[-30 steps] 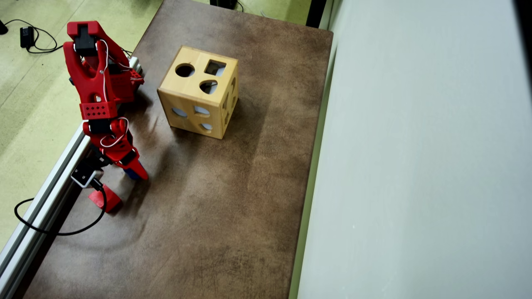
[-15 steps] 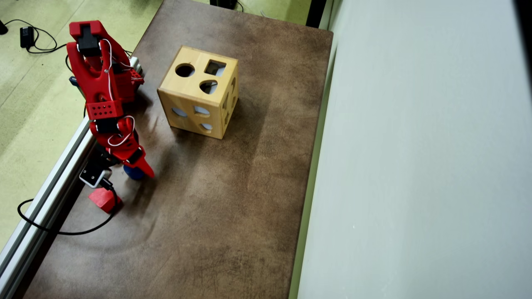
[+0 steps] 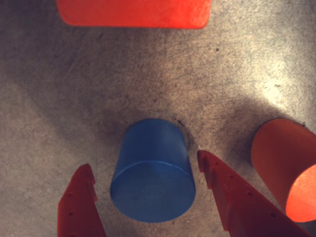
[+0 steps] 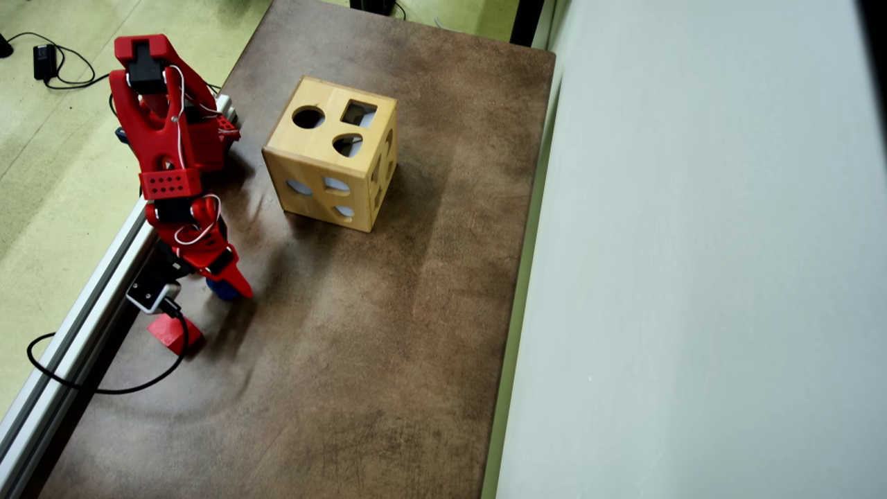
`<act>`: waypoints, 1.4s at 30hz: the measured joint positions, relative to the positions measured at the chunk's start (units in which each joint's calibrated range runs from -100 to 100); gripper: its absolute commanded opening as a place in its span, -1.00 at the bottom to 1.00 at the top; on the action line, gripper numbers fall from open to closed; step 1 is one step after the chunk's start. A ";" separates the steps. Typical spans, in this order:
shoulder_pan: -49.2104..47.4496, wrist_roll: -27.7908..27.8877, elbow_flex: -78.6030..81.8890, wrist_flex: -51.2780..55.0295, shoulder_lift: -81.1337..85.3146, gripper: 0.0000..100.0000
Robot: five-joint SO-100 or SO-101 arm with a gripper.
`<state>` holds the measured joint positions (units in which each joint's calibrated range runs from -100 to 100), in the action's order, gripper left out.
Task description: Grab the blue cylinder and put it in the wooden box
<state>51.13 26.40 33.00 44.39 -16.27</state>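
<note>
The blue cylinder (image 3: pixel 153 180) stands upright on the brown table, between the two red fingers of my gripper (image 3: pixel 144 162). The jaws are open, with a gap on each side of the cylinder and neither finger touching it. In the overhead view the gripper (image 4: pixel 227 283) hangs low near the table's left edge, and only a bit of the blue cylinder (image 4: pixel 220 290) shows under it. The wooden box (image 4: pixel 315 149) sits up and to the right of the gripper, its round and square holes facing up.
A red block (image 3: pixel 133 12) lies just beyond the cylinder and a rounded red block (image 3: pixel 284 165) just to its right. In the overhead view one red block (image 4: pixel 172 333) shows by the camera cable. A metal rail (image 4: pixel 76 326) borders the table (image 4: pixel 360 333) on the left.
The gripper swung slightly right, then eased back a little to the left. The cylinder has stayed where it was on the table.
</note>
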 measured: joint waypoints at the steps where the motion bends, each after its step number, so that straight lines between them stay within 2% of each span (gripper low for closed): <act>1: 0.07 0.00 0.00 0.00 0.00 -0.34; 11: 0.07 0.00 0.00 0.00 0.00 -0.46; 21: 0.07 0.00 0.00 -0.08 0.00 -0.47; 26: 0.07 0.00 0.00 -0.08 0.00 -0.57; 35: 0.07 0.00 -0.09 0.00 0.08 -0.61; 42: 0.07 0.00 -0.09 0.08 0.08 -0.71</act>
<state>51.20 26.40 32.91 44.47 -16.19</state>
